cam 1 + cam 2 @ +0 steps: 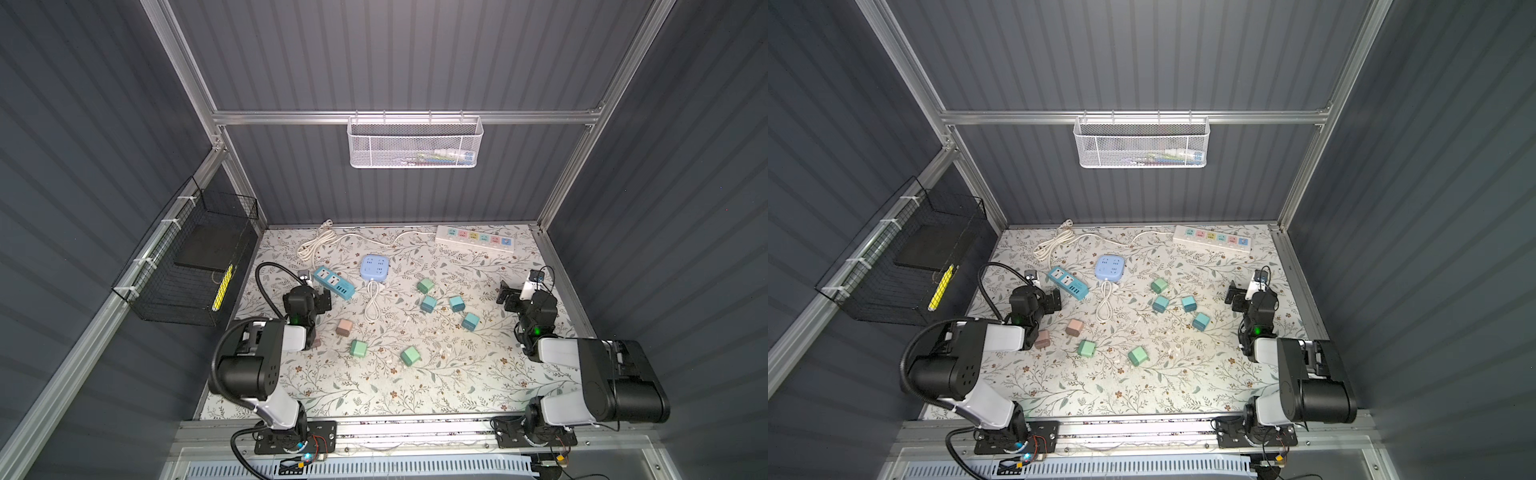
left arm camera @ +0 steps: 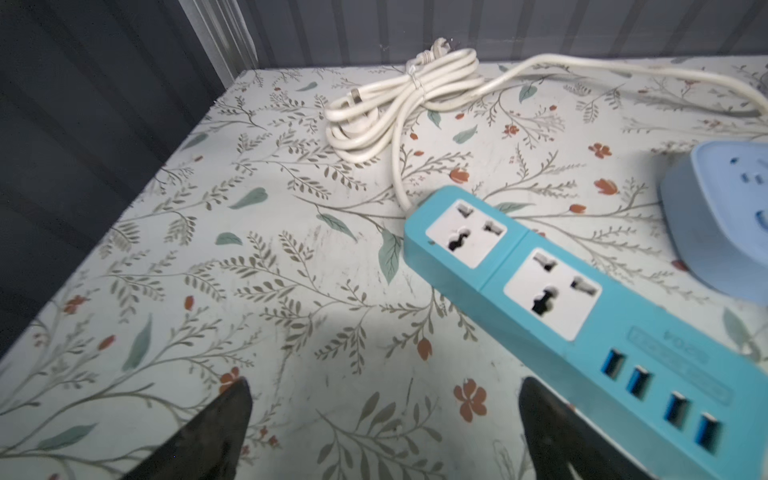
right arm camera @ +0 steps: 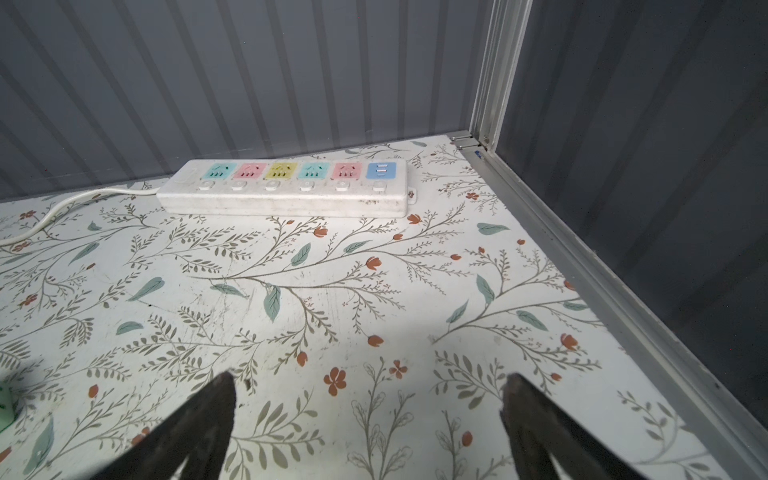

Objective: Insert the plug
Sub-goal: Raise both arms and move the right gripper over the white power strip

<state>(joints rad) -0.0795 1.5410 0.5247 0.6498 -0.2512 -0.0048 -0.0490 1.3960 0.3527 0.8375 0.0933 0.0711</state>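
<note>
Several small cube plugs lie loose on the flowered table: green (image 1: 425, 286), teal (image 1: 428, 304), pink (image 1: 344, 327) and others round them. A teal power strip (image 1: 333, 283) (image 2: 582, 311) lies at the back left, a round-cornered blue socket block (image 1: 374, 267) beside it, and a long white strip with coloured sockets (image 1: 475, 238) (image 3: 286, 187) at the back right. My left gripper (image 1: 319, 298) (image 2: 384, 386) hangs open and empty just short of the teal strip's USB end. My right gripper (image 1: 506, 296) (image 3: 370, 380) is open and empty over bare table, well before the white strip.
A coiled white cord (image 1: 316, 245) lies at the back left and a short white cable (image 1: 372, 303) runs from the blue block. A white mesh basket (image 1: 414, 143) hangs on the back wall, a black wire basket (image 1: 187, 266) on the left. A metal rail (image 3: 582, 257) borders the table's right edge.
</note>
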